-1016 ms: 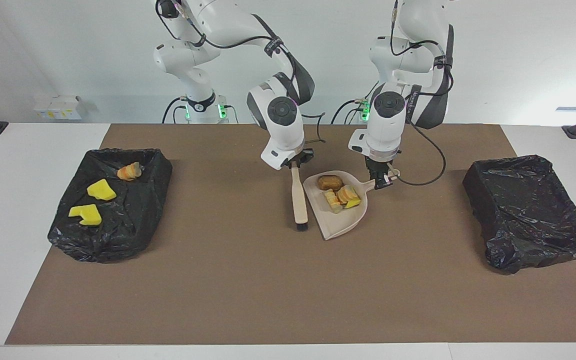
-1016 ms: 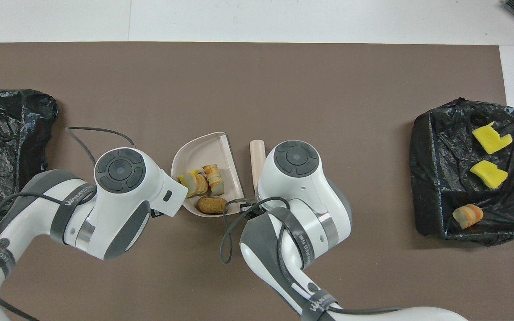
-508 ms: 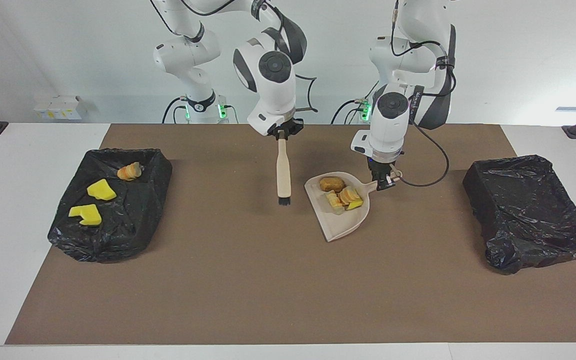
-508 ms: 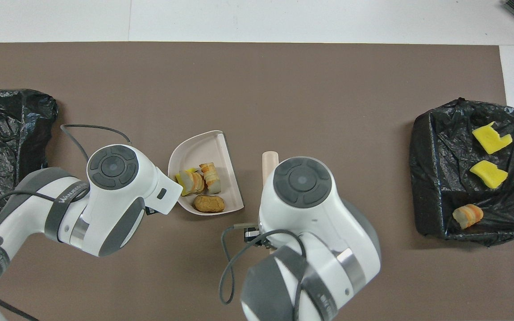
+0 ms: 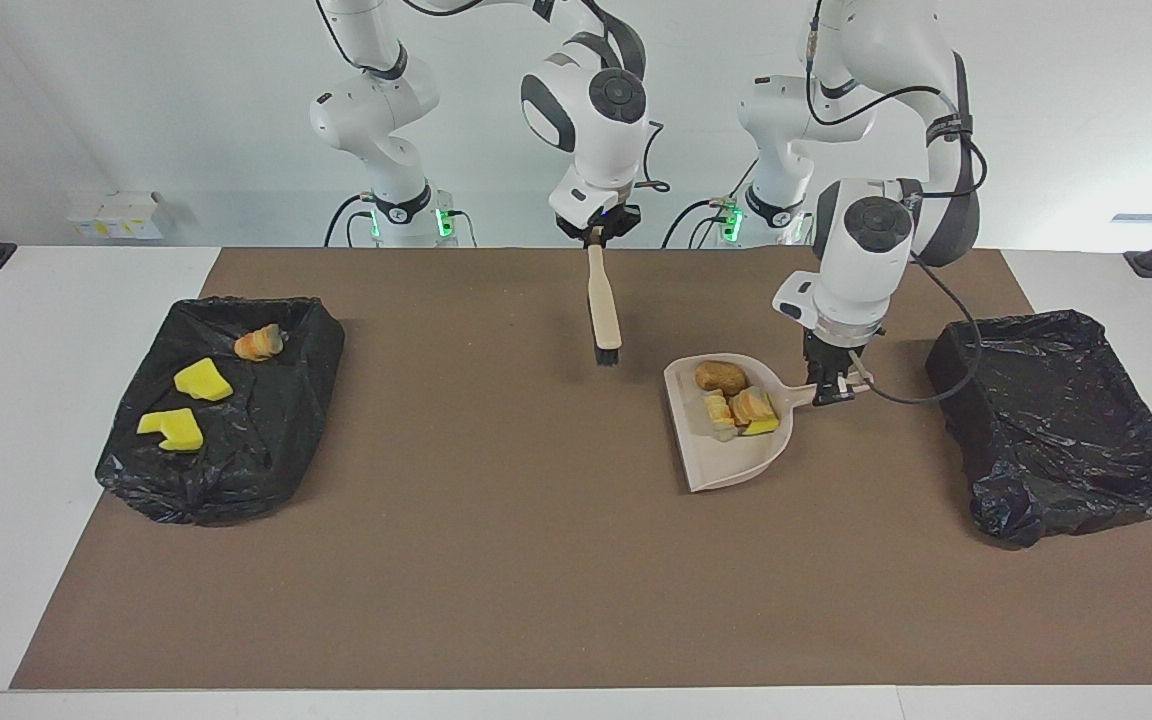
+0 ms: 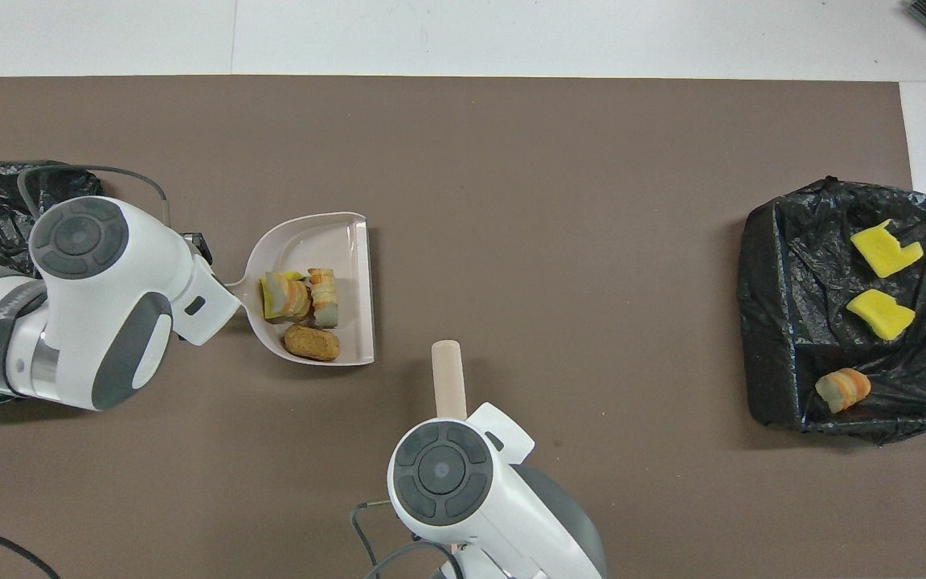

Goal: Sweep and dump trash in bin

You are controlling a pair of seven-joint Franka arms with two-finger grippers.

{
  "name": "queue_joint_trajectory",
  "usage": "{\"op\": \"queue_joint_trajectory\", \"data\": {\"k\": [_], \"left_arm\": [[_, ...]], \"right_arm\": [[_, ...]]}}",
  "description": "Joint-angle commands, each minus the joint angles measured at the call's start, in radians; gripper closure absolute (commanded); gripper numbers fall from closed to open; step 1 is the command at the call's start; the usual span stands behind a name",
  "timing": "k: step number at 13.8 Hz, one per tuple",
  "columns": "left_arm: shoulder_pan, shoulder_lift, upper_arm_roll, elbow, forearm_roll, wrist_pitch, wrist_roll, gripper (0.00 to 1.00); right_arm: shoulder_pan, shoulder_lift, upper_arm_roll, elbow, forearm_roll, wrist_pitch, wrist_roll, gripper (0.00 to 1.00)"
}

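While the left fingers (image 5: 833, 388) pinch the dustpan (image 5: 731, 440) handle, four trash (image 5: 736, 400) chunks sit loose in the pan just beside them, the other three in the bin (image 5: 221, 405) at the right arm's end. Chunks look light and likely to roll, so keep the pan level and tip only over the bin (image 5: 1061, 420) beside the left fingers. Right fingers (image 5: 596, 236) clamp the brush (image 5: 603, 310) handle above the brown mat (image 5: 536, 560); worktop has room.

Two glossy white Franka arms (image 5: 866, 250) with dark grey round joint caps (image 6: 79, 234), black looping cables (image 5: 946, 300) (green lights glow at both bases (image 5: 446, 222)).
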State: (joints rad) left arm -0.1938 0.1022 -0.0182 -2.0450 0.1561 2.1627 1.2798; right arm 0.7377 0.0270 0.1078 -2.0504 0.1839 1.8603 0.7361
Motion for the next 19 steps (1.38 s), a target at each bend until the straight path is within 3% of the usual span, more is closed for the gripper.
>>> {"op": "queue_joint_trajectory", "data": {"k": [1,4,5,6,7,12,15,19], "left_arm": [[0.071,-0.001,-0.008,0.077,0.014,-0.055,0.126,1.0],[0.158,-0.009,-0.008,0.167,0.013,-0.119,0.287,1.0],[0.193,-0.003,-0.008,0.195,0.008,-0.135,0.34,1.0],[0.23,-0.001,-0.008,0.206,0.007,-0.135,0.381,1.0],[0.267,-0.001,-0.008,0.215,0.003,-0.135,0.419,1.0],[0.427,0.023,-0.008,0.298,0.003,-0.155,0.573,1.0],[0.543,0.05,-0.008,0.354,-0.01,-0.153,0.609,1.0],[0.612,0.099,-0.008,0.434,0.002,-0.135,0.676,1.0]], "right_arm": [[0.06,0.014,0.0,-0.047,-0.012,0.071,0.089,1.0],[0.1,0.036,0.0,-0.117,-0.012,0.186,0.129,1.0],[0.1,0.036,0.0,-0.116,-0.012,0.171,0.132,0.92],[0.101,0.036,-0.002,-0.111,-0.012,0.151,0.135,0.37],[0.1,0.036,-0.002,-0.102,-0.012,0.14,0.141,0.0],[0.045,0.017,-0.011,0.056,-0.07,-0.08,0.097,0.0],[-0.035,-0.013,-0.013,0.146,-0.072,-0.176,0.023,0.0],[-0.167,-0.015,-0.016,0.295,-0.075,-0.317,-0.16,0.0]]}}
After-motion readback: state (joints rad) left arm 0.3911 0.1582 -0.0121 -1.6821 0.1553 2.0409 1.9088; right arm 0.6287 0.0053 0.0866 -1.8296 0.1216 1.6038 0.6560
